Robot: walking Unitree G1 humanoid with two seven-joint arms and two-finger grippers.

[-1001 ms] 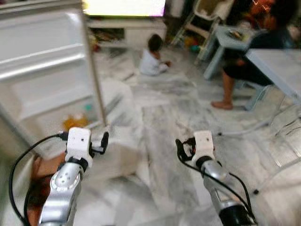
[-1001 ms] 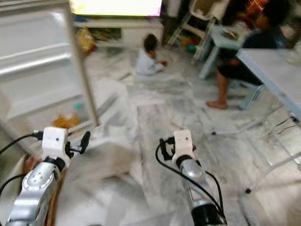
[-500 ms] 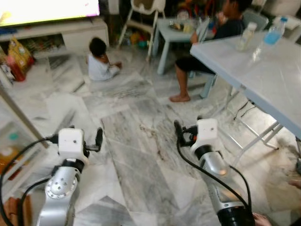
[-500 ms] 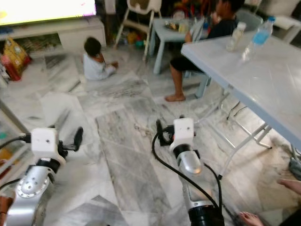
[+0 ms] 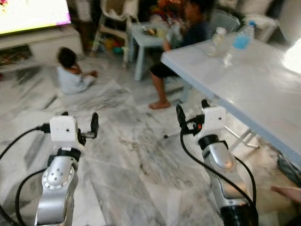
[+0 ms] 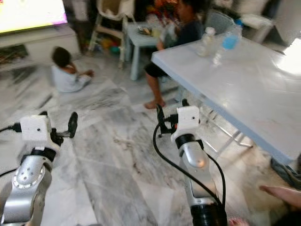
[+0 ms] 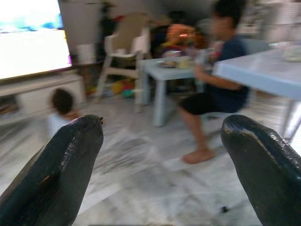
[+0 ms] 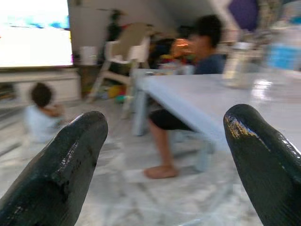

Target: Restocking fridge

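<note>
here, glossy black fingers [image 7: 61,174] spread, apparently empty.

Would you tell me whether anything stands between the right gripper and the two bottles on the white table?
Nothing visible does: from the open right gripper, bare white folding table top leads to the blue-capped clear bottle and the white-capped bottle at its far corner.

Two silver metallic arms, rounded segmented housings, shiny. Each wrist topped w/ white boxy camera block. Left gripper [image 5: 79,125] & right gripper [image 5: 193,113]: 2 long glossy black fingers [image 7: 61,172] each, rounded tips. Black cables loop off both wrists along the forearms; black cuff at base of right arm.
</note>
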